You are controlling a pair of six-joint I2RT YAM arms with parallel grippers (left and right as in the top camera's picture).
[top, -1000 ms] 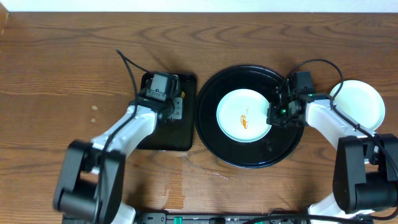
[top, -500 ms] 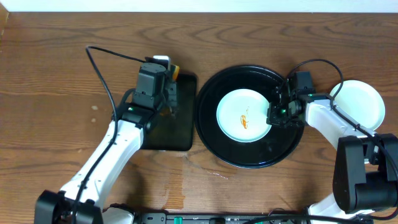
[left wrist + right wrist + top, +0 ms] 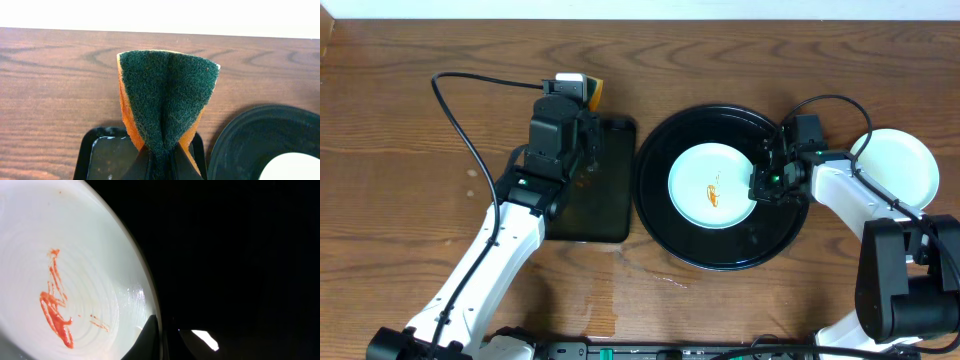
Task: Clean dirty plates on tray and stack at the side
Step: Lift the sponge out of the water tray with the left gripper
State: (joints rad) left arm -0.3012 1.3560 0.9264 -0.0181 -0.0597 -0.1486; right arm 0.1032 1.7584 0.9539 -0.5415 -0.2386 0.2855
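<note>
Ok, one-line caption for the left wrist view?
Left hand pinches a folded green-and-orange sponge by the small black tray, big round tray at right.

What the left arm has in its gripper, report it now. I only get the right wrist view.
Observer: The left gripper is shut on a sponge, green scouring side toward its camera.
Operator: Give me its position.
Observer: It is held in the air near the far end of the rectangular black tray.
Operator: Report any other plates.
Observer: One pale plate sits on the table, right of the round tray holding your smeared plate.
</note>
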